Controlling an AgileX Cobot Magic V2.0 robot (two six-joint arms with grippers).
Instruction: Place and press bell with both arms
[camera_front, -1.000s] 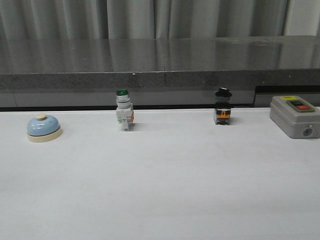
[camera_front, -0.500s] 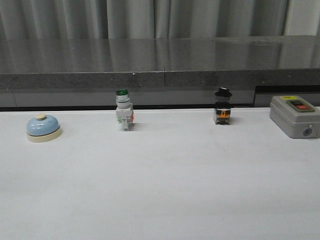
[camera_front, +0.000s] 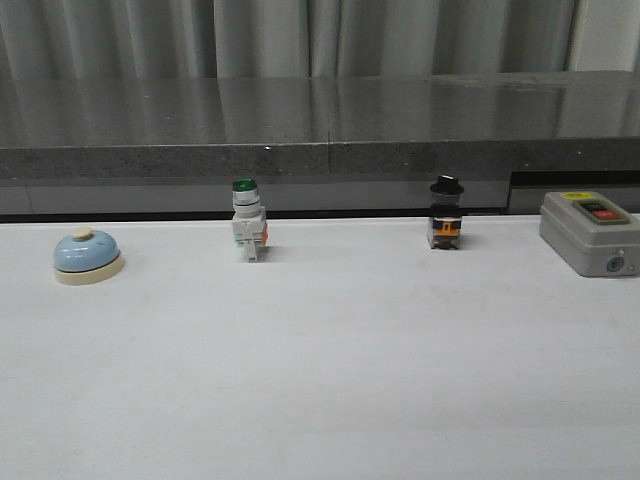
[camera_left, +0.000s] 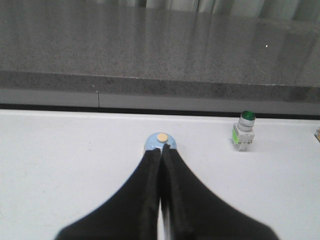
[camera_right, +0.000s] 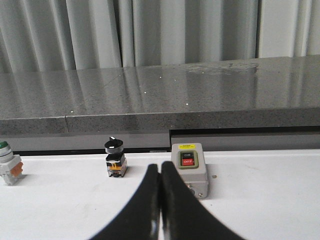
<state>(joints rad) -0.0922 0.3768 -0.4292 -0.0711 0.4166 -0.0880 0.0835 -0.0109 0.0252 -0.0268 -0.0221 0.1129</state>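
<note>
The bell (camera_front: 87, 255), a light-blue dome on a cream base with a cream button, sits at the far left of the white table. In the left wrist view the bell (camera_left: 160, 140) shows just beyond the tips of my left gripper (camera_left: 161, 148), whose black fingers are pressed together with nothing between them. My right gripper (camera_right: 160, 167) is shut too and empty, its tips in front of the grey switch box (camera_right: 189, 167). Neither arm appears in the front view.
A green-capped white push-button (camera_front: 247, 232) and a black-knobbed selector switch (camera_front: 446, 213) stand along the back of the table (camera_front: 330, 360). The grey switch box (camera_front: 591, 233) sits at the far right. A dark stone ledge (camera_front: 320, 130) runs behind the table.
</note>
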